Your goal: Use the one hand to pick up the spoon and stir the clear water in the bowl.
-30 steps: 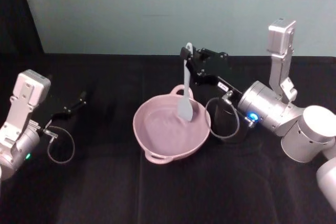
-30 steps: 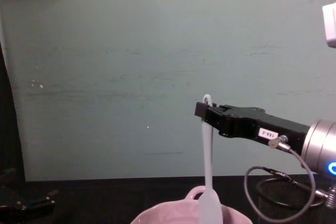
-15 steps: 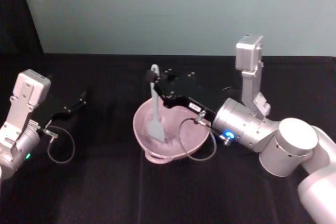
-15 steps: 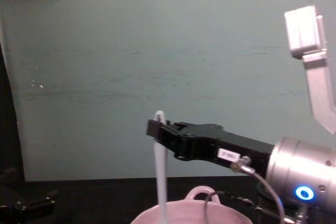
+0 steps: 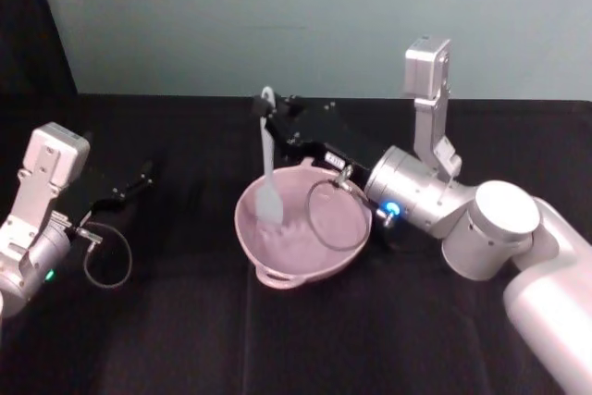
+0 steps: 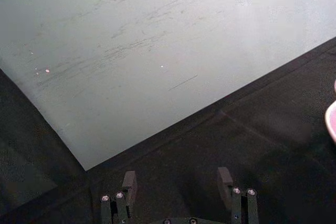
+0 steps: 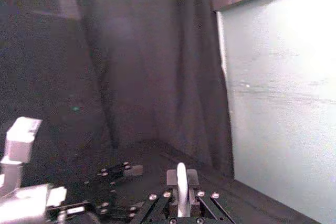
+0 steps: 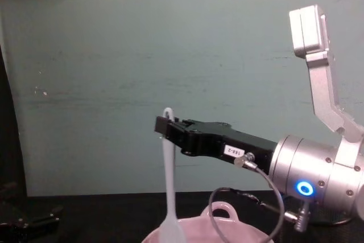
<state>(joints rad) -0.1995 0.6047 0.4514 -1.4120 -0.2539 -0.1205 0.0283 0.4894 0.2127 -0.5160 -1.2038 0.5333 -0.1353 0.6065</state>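
Spoon [image 5: 267, 165] hangs upright at frame centre, handle top clamped in the right pincer [image 5: 275, 120], head inside the bowl [image 5: 301, 228]. Left pincer [image 5: 139, 178], fingers apart, sits mid-left.

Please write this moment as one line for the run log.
phase: stirring | right gripper: shut on spoon, head in bowl | left gripper: open, parked at table's left

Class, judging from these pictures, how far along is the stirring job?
Pick-up is done: the right claw is shut on the spoon near its handle end. In hand: its head dips inside the bowl. Left: finishing the stir. The left claw rests open on the table.
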